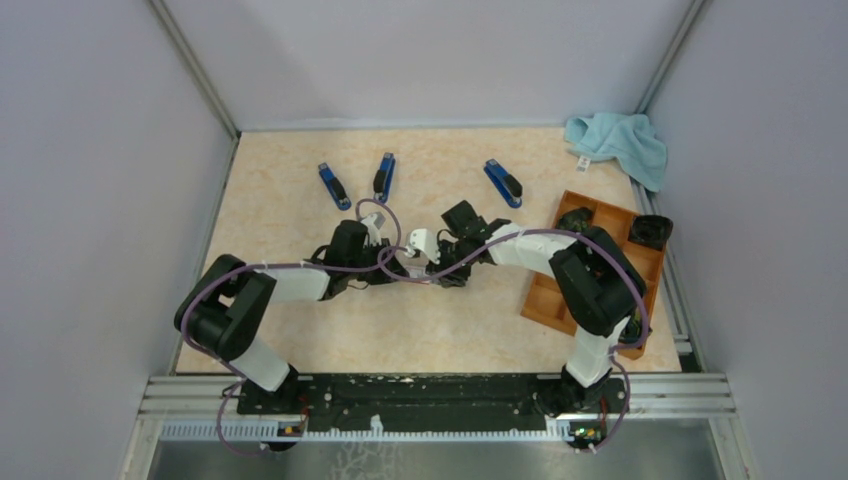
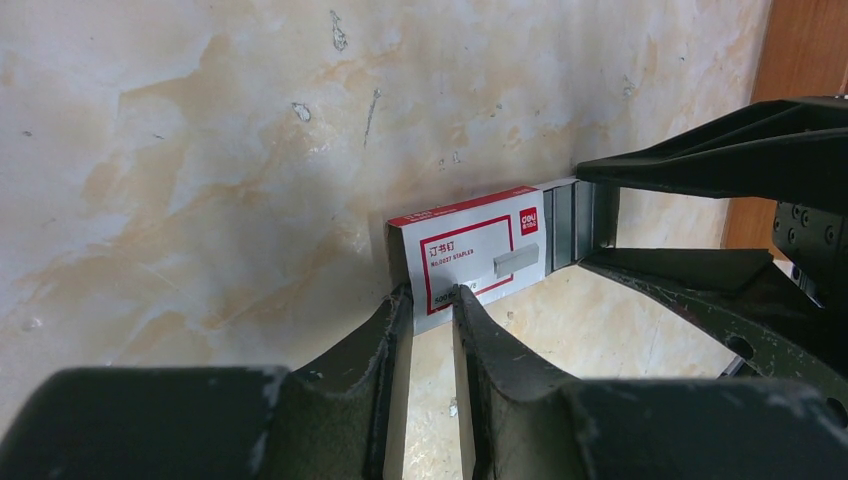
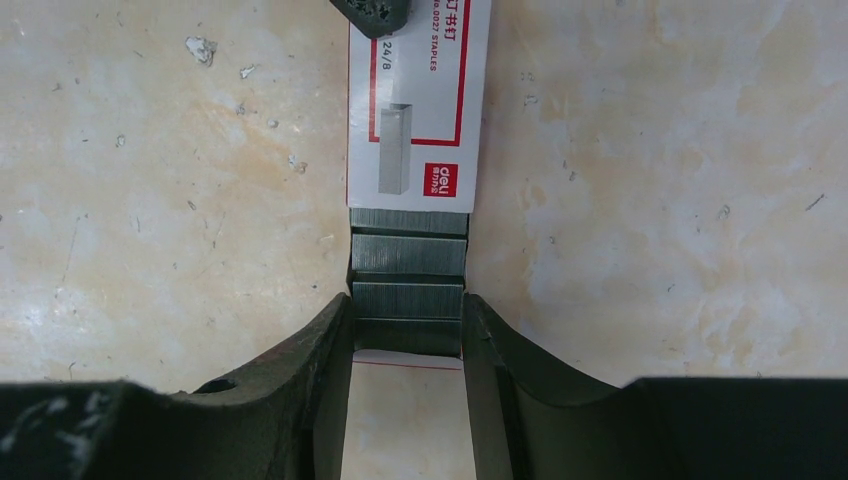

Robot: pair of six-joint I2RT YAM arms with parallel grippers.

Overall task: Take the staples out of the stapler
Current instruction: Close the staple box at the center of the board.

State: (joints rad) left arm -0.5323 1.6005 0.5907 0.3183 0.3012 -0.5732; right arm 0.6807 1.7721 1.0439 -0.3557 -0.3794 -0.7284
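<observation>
Left fingers clamp staple box, right fingers clamp protruding staples; likely sliding apart; next needs straight pull.

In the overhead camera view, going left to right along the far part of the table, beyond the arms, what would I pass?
left blue stapler → middle blue stapler → right blue stapler → light blue cloth
</observation>
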